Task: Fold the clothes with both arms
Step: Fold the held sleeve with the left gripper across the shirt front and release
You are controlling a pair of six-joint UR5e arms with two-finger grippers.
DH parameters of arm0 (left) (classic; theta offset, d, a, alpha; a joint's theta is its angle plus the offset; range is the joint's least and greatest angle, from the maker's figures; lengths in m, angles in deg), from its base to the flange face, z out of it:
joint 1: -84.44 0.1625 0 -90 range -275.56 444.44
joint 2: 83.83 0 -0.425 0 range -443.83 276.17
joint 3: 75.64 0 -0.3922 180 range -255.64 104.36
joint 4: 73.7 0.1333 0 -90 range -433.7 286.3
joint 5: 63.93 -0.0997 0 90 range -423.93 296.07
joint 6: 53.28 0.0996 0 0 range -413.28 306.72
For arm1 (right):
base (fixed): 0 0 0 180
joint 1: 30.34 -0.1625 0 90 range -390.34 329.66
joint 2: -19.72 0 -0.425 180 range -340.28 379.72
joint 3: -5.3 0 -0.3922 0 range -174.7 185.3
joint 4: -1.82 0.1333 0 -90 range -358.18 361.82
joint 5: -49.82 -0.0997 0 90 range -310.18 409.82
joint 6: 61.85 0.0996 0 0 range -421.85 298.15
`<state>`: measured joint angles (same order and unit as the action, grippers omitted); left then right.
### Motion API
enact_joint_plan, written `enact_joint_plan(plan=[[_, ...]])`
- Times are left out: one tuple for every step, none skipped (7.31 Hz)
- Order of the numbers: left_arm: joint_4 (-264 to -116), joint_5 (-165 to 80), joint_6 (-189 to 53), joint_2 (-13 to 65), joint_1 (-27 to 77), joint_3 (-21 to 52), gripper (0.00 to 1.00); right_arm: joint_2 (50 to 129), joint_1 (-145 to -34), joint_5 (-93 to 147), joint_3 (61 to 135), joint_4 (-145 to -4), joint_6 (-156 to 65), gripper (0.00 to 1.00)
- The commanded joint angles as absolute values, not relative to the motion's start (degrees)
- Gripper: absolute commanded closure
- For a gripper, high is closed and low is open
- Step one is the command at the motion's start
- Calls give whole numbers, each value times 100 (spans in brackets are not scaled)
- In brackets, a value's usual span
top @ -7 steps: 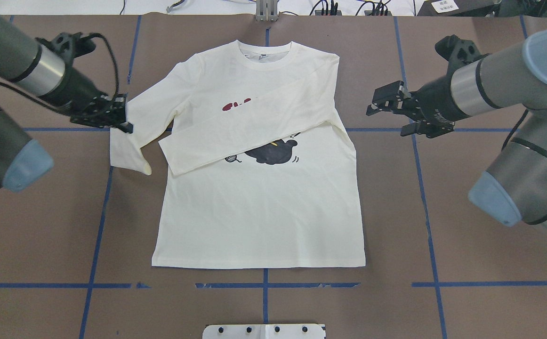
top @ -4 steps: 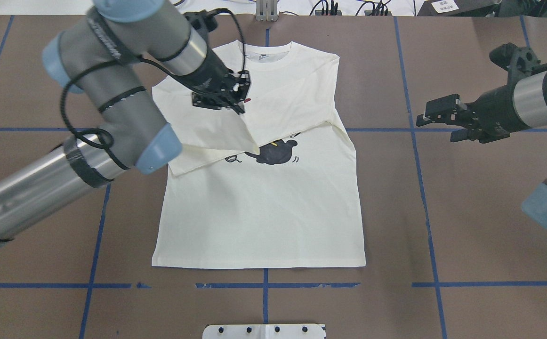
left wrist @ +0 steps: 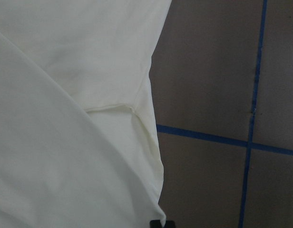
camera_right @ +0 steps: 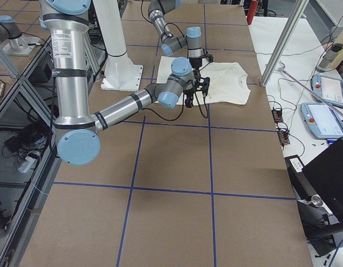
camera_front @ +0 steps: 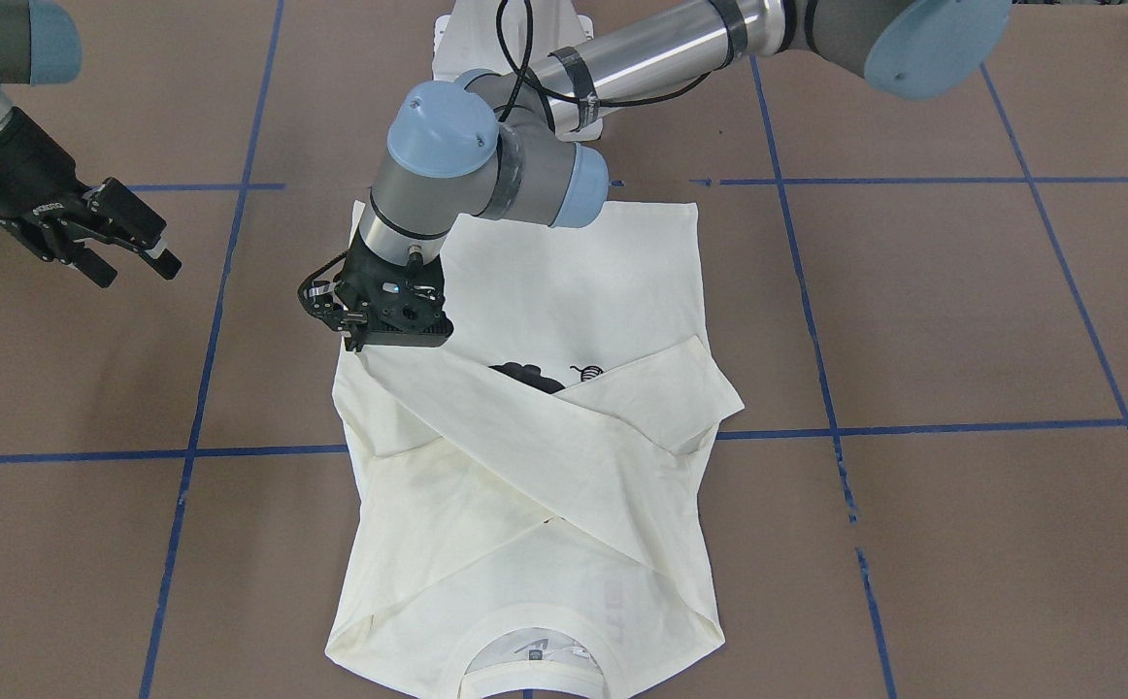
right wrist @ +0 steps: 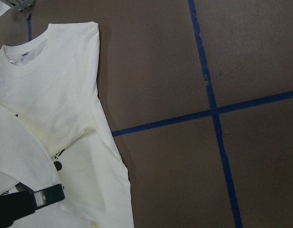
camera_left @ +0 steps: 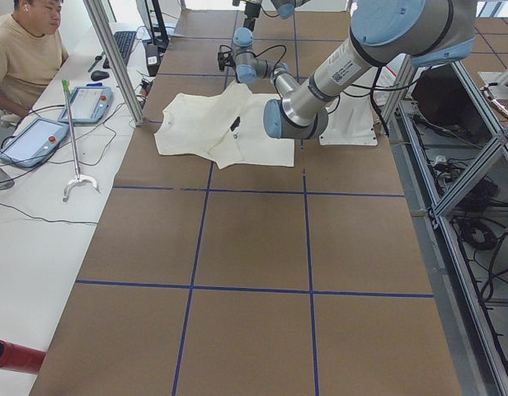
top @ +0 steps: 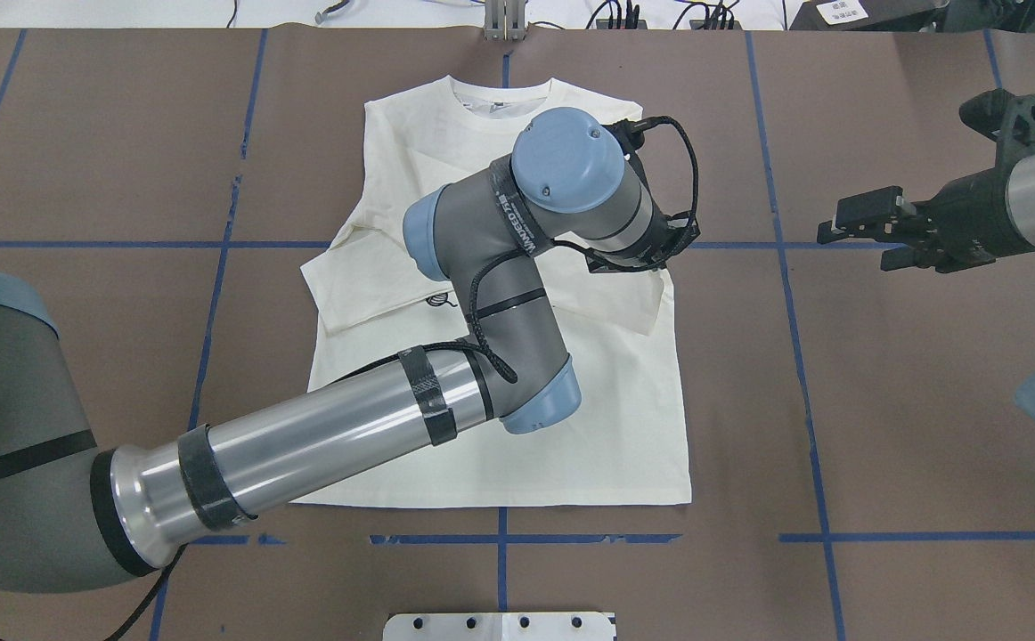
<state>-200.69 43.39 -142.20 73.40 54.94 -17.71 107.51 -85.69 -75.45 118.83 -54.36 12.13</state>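
The cream-white T-shirt (top: 500,445) lies flat, collar at the far edge; it also shows in the front view (camera_front: 574,291). Both sleeves cross over its chest. The right sleeve (camera_front: 680,388) lies under the left sleeve (camera_front: 486,427), and they hide most of the black cat print (camera_front: 525,374). My left gripper (camera_front: 355,342) has reached across the shirt and is shut on the left sleeve's cuff, low over the shirt's right edge (top: 631,263). My right gripper (top: 843,230) is open and empty, off the shirt to the right, also in the front view (camera_front: 137,252).
The white pedestal base (top: 500,626) sits at the near table edge. Blue tape lines (top: 500,539) grid the brown table. My left arm (top: 348,427) lies across the shirt's lower half. An operator (camera_left: 23,49) and teach pendants (camera_right: 327,89) are at the far side.
My left gripper has carried the left sleeve from the table's left across the chest to the shirt's right edge. My right gripper has drawn back to the right.
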Motion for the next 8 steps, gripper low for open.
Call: enact_joint_plan(plan=[[-20211,4232,-14318,7333,5457,-1764,11,10743,-8554,-7534,11885,-5425,1233,0],[-20046,4354,-14310,6976,5273,-1276,10,10726,-8414,-7499,11929,-5434,1337,0],[-19931,4756,-14179,5989,4993,-227,10,10726,-8004,-7359,11955,-5434,1782,0],[-19921,5030,-13874,5065,4764,758,11,10682,-7382,-6836,11991,-5434,2169,0],[-19921,5041,-13662,4342,4648,1447,11,10682,-6445,-5847,12174,-5452,2834,0],[-19895,5032,-13546,3926,4595,1758,15,10682,-5496,-4759,12297,-5521,3433,1],[-19894,5041,-13441,3774,4551,1779,18,10691,-4782,-3965,12325,-5705,3561,4],[-19912,5050,-13422,3642,4533,1779,23,10673,-4444,-3609,12316,-5872,4145,9]])
